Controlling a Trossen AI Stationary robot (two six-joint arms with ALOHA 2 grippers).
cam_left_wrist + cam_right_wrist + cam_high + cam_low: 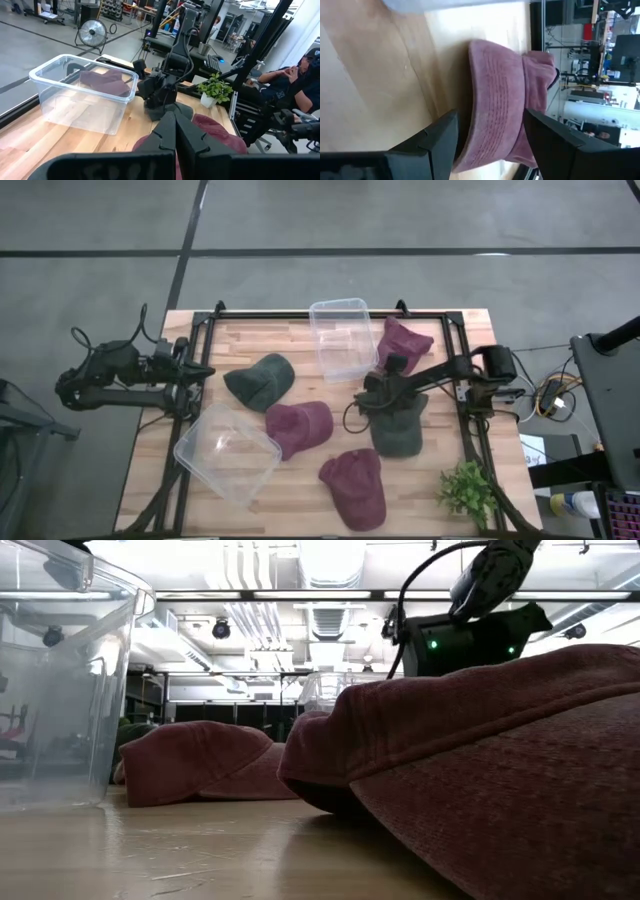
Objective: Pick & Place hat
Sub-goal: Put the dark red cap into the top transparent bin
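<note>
Approach step. Right gripper (372, 392) hovers mid-table, jaws spread, holding nothing, straddling a maroon hat (495, 100) on the table. Left gripper (205, 370) parked at the left edge, shut, empty. Next: lower, close on hat.

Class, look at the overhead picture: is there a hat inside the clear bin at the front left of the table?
No: the clear bin is empty, and the nearest maroon hat lies on the table beside it.
</note>
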